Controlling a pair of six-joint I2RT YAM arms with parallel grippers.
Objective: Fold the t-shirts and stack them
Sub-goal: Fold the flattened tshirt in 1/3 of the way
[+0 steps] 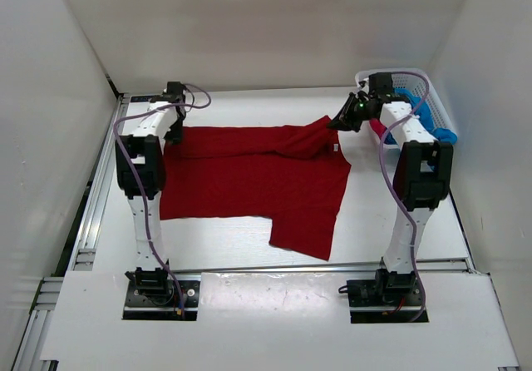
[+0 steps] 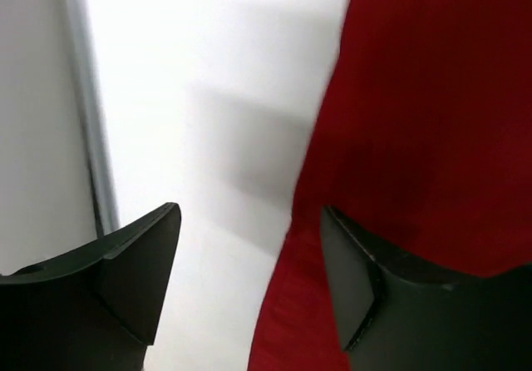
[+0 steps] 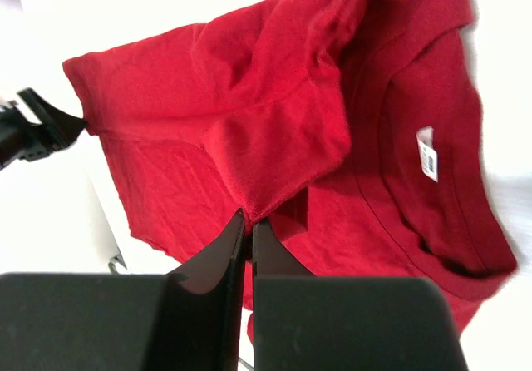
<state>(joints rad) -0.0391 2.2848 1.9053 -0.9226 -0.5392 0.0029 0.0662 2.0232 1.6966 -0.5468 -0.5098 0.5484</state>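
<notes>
Since the dark red t-shirt (image 1: 249, 175) spread across the worktop (image 1: 374, 230) is light and limp, hems and corners look the best holds. The right hand (image 3: 248, 221) pinches a fold beside its collar; the left hand (image 2: 249, 221) gapes empty.

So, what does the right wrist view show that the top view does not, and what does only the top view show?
Only the right wrist view shows the right hand from close by, its fingers pressed together on a fold of the dark red t-shirt. Only the top view shows the white basket at the far right, the blue t-shirt in it, and the whole outline of the red one. Both show the dark red t-shirt and the right hand holding it near the collar.
</notes>
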